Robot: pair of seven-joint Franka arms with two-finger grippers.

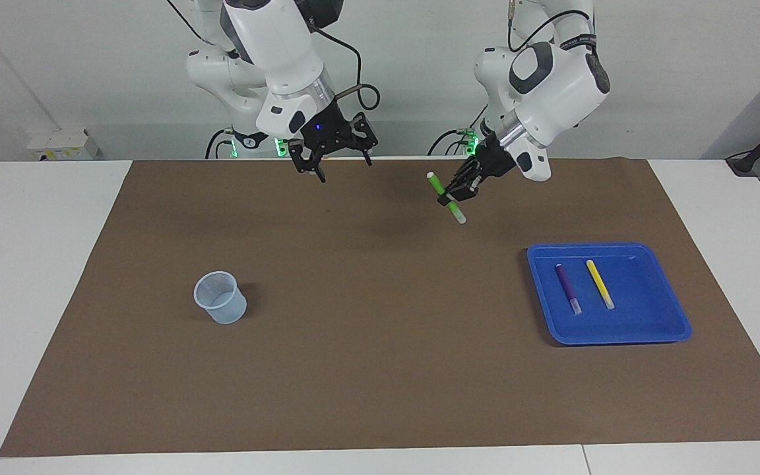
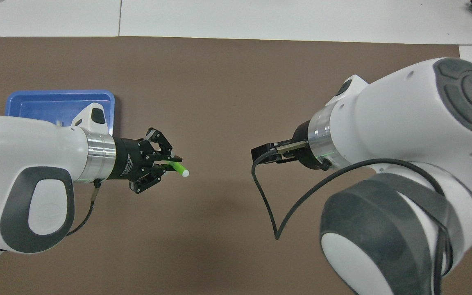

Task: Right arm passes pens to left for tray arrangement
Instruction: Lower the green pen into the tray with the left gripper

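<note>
My left gripper (image 1: 454, 195) (image 2: 169, 163) is shut on the bright green pen (image 1: 446, 198) (image 2: 178, 168), which hangs tilted in the air over the brown mat, between the mat's middle and the tray. The blue tray (image 1: 657, 330) (image 2: 23, 102) lies toward the left arm's end of the table. In it the purple pen (image 1: 567, 287) and the yellow pen (image 1: 600, 284) lie side by side; in the overhead view my left arm hides them. My right gripper (image 1: 334, 161) hangs open and empty over the mat's edge near the robots; in the overhead view it shows just right of the middle.
A small translucent bluish cup (image 1: 220, 297) stands on the mat toward the right arm's end. The brown mat (image 1: 380, 369) covers most of the white table. A black cable (image 2: 268, 205) loops down from the right arm's wrist.
</note>
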